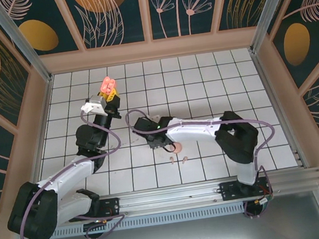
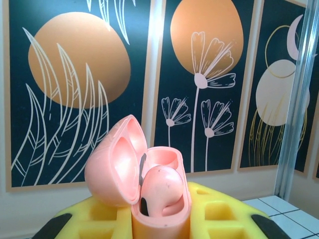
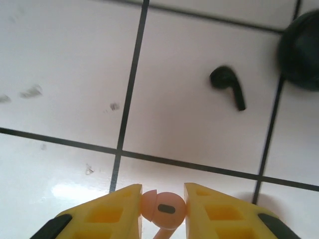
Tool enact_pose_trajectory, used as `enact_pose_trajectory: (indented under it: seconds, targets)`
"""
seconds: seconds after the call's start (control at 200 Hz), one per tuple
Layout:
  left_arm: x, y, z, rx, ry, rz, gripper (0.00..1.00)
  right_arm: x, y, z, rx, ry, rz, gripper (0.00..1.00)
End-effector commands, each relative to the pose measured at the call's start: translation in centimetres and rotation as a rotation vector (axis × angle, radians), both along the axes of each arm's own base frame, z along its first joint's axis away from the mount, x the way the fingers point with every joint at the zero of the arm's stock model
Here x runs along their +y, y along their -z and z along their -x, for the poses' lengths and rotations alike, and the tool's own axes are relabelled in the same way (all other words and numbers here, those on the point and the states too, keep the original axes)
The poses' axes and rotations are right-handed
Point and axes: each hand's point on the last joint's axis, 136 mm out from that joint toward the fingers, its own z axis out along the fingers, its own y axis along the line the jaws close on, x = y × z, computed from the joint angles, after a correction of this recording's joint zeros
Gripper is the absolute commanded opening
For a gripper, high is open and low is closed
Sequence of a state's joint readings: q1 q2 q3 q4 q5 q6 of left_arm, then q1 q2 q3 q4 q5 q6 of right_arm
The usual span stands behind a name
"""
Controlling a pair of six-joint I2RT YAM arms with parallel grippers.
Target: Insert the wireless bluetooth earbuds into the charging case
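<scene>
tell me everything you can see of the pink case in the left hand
The pink charging case is glossy, smooth plastic, rounded. Its hinged lid stands open, tipped left, showing two hollows inside. One pink earbud sits in the base; the other well looks empty. It stands upright, clamped between the left hand's yellow fingers.

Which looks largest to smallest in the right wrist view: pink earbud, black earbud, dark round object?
1. dark round object, though partly cropped.
2-3. pink earbud and black earbud look alike; the pink one is nearer, so unranked.

Lab enclosure: aluminium rail, printed wall panels.
</scene>
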State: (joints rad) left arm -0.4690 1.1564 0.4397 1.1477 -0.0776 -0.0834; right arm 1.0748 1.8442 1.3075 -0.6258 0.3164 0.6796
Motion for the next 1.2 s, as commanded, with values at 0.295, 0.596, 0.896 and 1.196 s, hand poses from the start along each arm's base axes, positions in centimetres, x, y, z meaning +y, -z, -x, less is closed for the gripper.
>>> enact_pose_trajectory:
  seconds: [0.295,0.596,0.896,1.196]
  targets:
    - [-2.2,-0.4,1.5,-0.046,0.148,-0.056,0.0,-2.5,-15.9,-8.7,-0.36,0.028,-0.225,0.26]
    - [-4.9,2.2,2.3,-0.016,0.307,-0.125,0.0,-1.6,-25.9,-12.6,-0.587,-0.058,-0.333,0.26]
    - [-7.6,3.7,1.2,0.041,0.424,-0.182,0.0,0.4,-30.4,-11.9,-0.716,-0.203,-0.453,0.26]
    - [-9.4,2.9,0.0,0.047,0.488,-0.2,0.0,1.3,-30.3,-10.8,-0.738,-0.283,-0.518,0.27]
